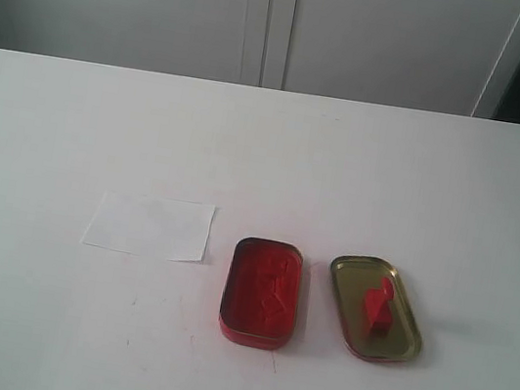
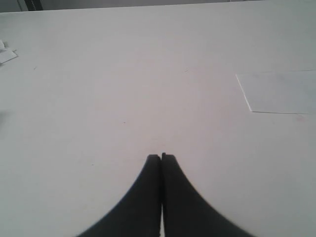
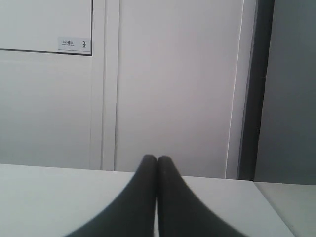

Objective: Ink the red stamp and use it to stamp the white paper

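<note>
Left end effector [image 2: 161, 157]: fingers pressed together, nothing pinched, tips over bare surface [image 2: 123, 98]. Right end effector [image 3: 157, 159]: same, fingers pressed together and empty, aimed roughly level at the white cabinet doors [image 3: 173, 74] past the surface's far edge; small label [image 3: 74, 44] on one door, text too small to read. Reference is the ink tin [image 1: 252, 337]: open, red-filled, rounded rectangle, flat on the surface. Gold lid [image 1: 399, 348] lies inside-up just right of the tin in the exterior view, near it but not touching, angled slightly away from it. Red stamp [image 1: 379, 308] sits inside that lid, so right of the tin and apart from it; whether it stands on its base or leans, I cannot tell. White paper [image 1: 150, 226] lies flat left of the tin, a small gap between them, set a little farther back than the tin. Left wrist view shows the paper's corner off to one side, well apart from the fingertips. Small white scraps [image 2: 6, 54] lie at that view's edge, far from the tin's side.
</note>
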Motion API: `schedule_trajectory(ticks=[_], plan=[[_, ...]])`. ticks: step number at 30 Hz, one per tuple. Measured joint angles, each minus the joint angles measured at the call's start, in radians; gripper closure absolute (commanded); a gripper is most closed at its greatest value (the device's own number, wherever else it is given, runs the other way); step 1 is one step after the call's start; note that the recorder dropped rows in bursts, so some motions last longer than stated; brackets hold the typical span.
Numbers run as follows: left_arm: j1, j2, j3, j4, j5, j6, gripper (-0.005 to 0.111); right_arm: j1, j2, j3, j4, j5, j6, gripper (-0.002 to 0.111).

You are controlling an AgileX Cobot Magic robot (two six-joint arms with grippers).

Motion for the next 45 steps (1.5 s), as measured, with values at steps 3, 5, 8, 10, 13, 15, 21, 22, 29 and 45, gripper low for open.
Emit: schedule_trajectory(ticks=[3, 5, 8, 10, 13, 15, 21, 22, 29, 45], plan=[[0.0, 0.0, 0.0, 0.0, 0.0, 0.0, 0.107, 0.0, 0.0, 0.0, 0.0, 0.0, 0.0, 0.108], [0.0, 0.0, 0.0, 0.0, 0.0, 0.0, 0.107, 0.0, 0.0, 0.0, 0.0, 0.0, 0.0, 0.108], [0.0, 0.0, 0.0, 0.0, 0.0, 0.0, 0.107, 0.0, 0.0, -0.014, 0.0, 0.037, -0.002, 0.108], [0.0, 0.0, 0.0, 0.0, 0.0, 0.0, 0.107, 0.0, 0.0, -0.043, 0.0, 0.088, -0.002, 0.108], [0.0, 0.0, 0.0, 0.0, 0.0, 0.0, 0.107, 0.0, 0.0, -0.103, 0.0, 0.156, -0.002, 0.108], [0.0, 0.0, 0.0, 0.0, 0.0, 0.0, 0.107, 0.0, 0.016, -0.147, 0.0, 0.194, -0.002, 0.108], [0.0, 0.0, 0.0, 0.0, 0.0, 0.0, 0.107, 0.0, 0.14, -0.265, 0.0, 0.23, -0.005, 0.108], [0.0, 0.0, 0.0, 0.0, 0.0, 0.0, 0.107, 0.0, 0.182, -0.293, 0.0, 0.214, -0.006, 0.108], [0.0, 0.0, 0.0, 0.0, 0.0, 0.0, 0.107, 0.0, 0.334, -0.379, 0.0, 0.13, -0.006, 0.108], [0.0, 0.0, 0.0, 0.0, 0.0, 0.0, 0.107, 0.0, 0.844, -0.735, 0.002, 0.672, 0.072, 0.108]])
